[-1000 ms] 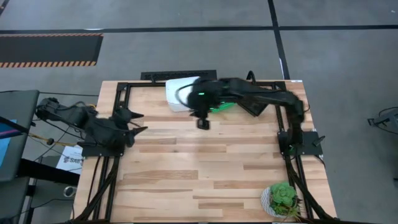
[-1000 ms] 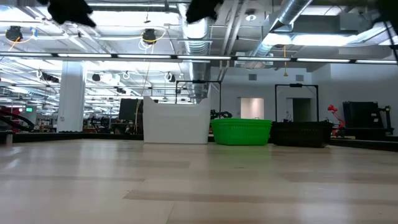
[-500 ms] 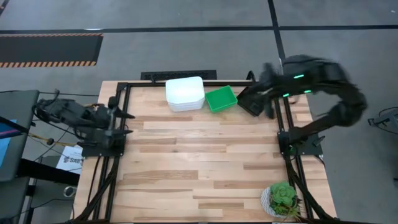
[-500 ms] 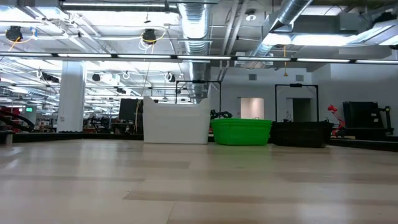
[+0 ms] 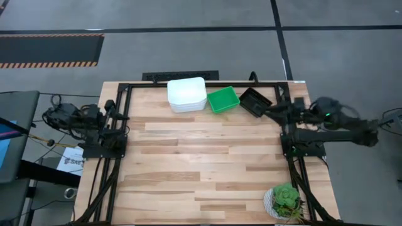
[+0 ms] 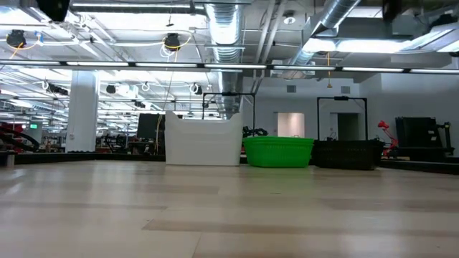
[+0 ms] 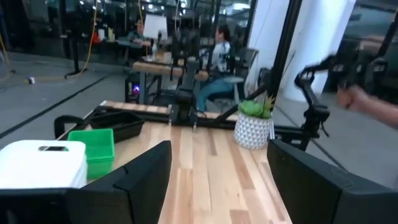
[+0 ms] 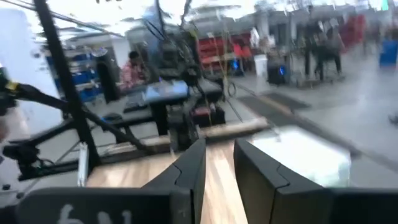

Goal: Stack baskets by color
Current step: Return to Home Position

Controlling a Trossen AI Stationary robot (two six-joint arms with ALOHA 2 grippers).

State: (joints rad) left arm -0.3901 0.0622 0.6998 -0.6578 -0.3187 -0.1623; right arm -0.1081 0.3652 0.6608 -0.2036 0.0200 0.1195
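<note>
Now the black baskets (image 5: 255, 102) sit just beside the right hand (image 5: 271, 112). The green baskets (image 5: 223, 99) come next, then the white baskets (image 5: 186, 95), which are the ones nearest the left hand (image 5: 120, 116). All three lots stand in a row along one edge of the surface (image 5: 201, 163). The left hand is partly open and empty. The right hand's fingers (image 8: 189, 171) show only a narrow gap and hold nothing.

white baskets (image 8: 303, 158) blurred in the right wrist view, black baskets (image 5: 254, 102) too small to count, seated person (image 7: 219, 59) indistinct
</note>
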